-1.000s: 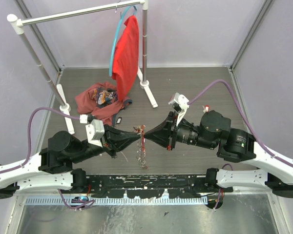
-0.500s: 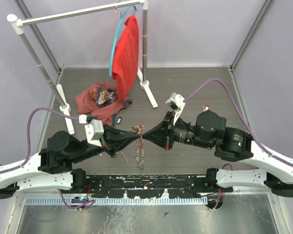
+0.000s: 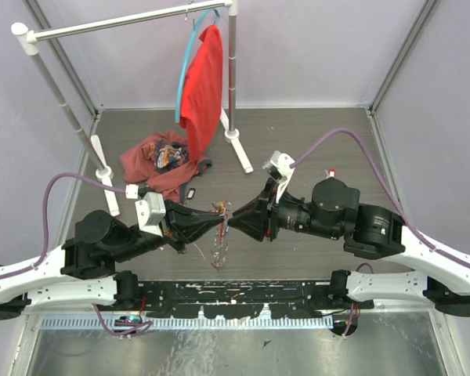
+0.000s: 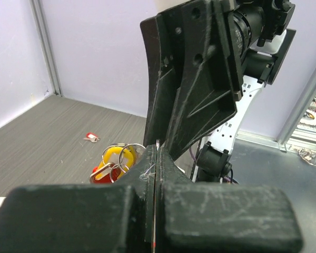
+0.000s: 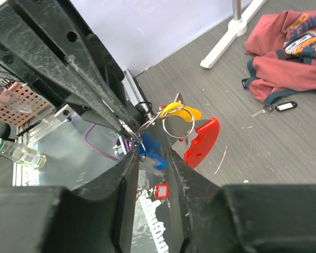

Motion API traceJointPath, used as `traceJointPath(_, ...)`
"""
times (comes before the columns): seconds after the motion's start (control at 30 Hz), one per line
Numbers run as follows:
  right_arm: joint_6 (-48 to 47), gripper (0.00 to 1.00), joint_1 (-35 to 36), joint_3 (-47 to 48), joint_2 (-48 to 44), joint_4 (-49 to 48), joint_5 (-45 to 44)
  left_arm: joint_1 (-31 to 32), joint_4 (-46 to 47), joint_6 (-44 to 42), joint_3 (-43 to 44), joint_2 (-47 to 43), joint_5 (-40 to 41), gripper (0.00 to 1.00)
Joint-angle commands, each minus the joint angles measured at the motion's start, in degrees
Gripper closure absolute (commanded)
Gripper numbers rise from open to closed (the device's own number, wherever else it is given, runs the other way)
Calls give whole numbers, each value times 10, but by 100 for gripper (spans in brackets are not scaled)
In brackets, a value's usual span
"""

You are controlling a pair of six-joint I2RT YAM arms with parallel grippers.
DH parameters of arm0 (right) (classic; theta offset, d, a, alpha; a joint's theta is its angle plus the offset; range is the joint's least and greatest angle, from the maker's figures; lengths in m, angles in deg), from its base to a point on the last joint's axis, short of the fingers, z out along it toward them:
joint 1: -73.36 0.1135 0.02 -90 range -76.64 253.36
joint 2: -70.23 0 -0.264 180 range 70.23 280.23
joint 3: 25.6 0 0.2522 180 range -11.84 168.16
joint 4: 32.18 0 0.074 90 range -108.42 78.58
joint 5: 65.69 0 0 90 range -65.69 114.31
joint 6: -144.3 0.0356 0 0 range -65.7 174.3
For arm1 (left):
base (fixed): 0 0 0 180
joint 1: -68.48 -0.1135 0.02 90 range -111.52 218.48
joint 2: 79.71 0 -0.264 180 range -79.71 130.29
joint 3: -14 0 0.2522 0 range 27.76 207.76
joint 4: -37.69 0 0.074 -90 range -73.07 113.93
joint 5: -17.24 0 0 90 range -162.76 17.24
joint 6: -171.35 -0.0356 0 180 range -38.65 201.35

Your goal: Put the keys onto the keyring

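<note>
My left gripper (image 3: 219,223) is shut on the thin wire of the keyring (image 4: 157,143), held above the table. A bunch with a yellow tag (image 4: 117,157) and a red tag (image 5: 202,139) hangs on its rings beside the left fingers. My right gripper (image 3: 233,220) meets the left one tip to tip. Its jaws stand a little apart, on either side of a blue-headed key (image 5: 155,156) right at the keyring (image 5: 171,120). More keys and chain (image 3: 218,252) dangle below the two tips, with a small red tag (image 5: 160,191) among them.
A small red-tagged key (image 3: 330,171) lies on the table at the right and shows in the left wrist view (image 4: 91,138). A black fob with a key (image 5: 276,108) lies by the red clothing (image 3: 158,160). A clothes rack (image 3: 110,174) stands at the back left.
My right gripper has started to open, and both tips sit about where they were. The dangling keys have swung left.
</note>
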Motion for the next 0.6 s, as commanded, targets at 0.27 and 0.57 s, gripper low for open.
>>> traceJointPath(0.27, -225, 60, 1, -27, -77, -84, 55, 1, 60, 6, 11, -4, -26, 100)
traceJointPath(0.57, -277, 63, 1, -21, -68, -146, 130, 1, 72, 18, 24, 6, -59, 100)
